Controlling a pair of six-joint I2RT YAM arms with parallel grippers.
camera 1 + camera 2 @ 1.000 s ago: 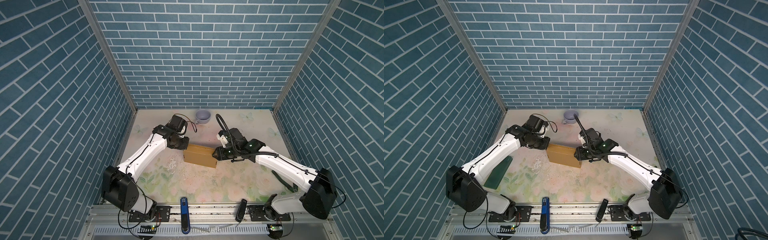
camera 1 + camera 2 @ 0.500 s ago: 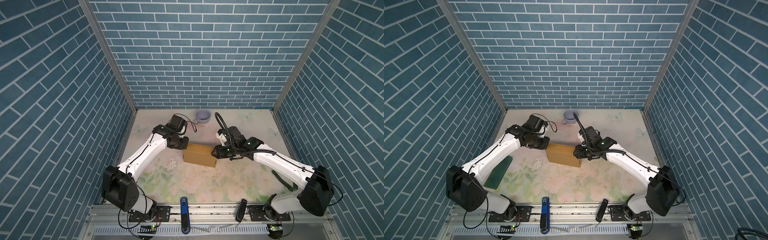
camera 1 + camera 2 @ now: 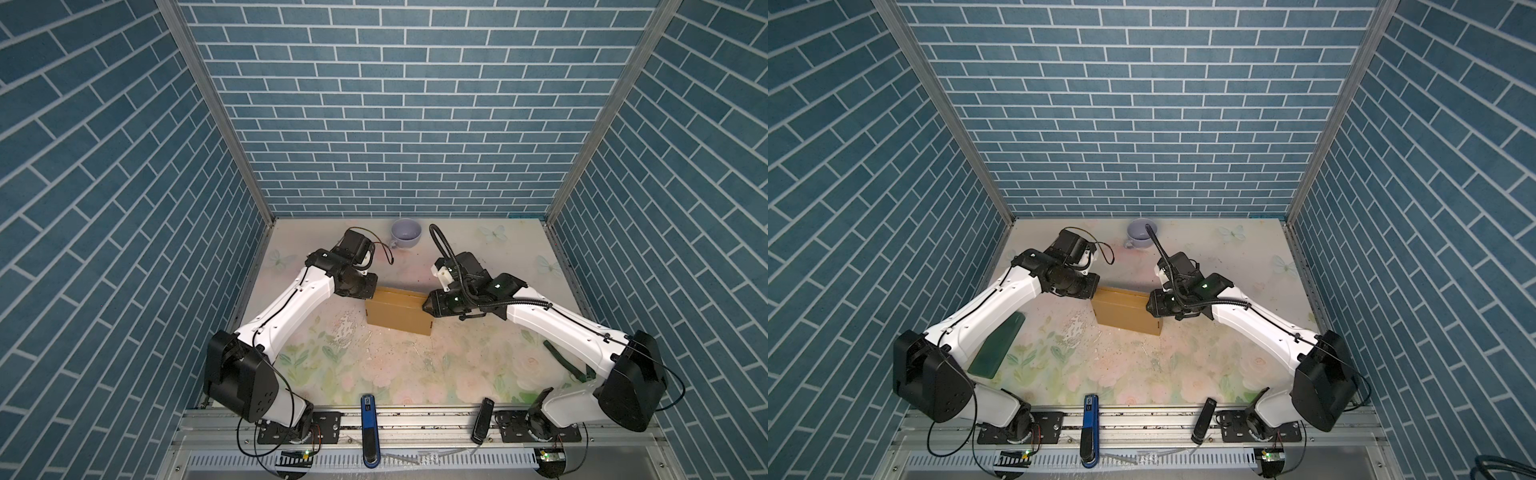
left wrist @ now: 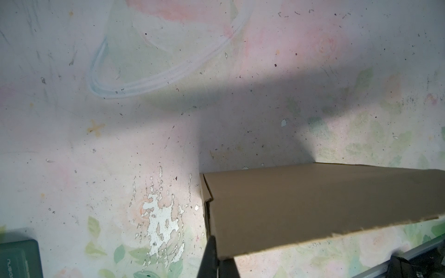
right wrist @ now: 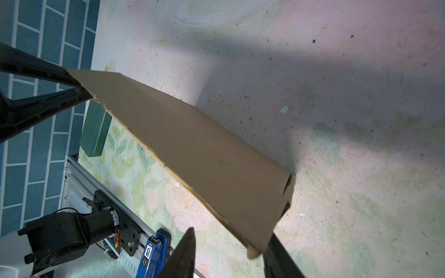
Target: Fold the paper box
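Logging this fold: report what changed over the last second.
The right arm shifted only slightly; the right gripper stays open astride one end of the paper box. Nothing taken or released. The left gripper keeps pinching the opposite corner; the paper box is unmoved.

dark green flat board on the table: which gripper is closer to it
Left. The left gripper pinches the brown cardboard box at the end facing the dark green flat board; the right gripper sits at the box's opposite end, farther off.
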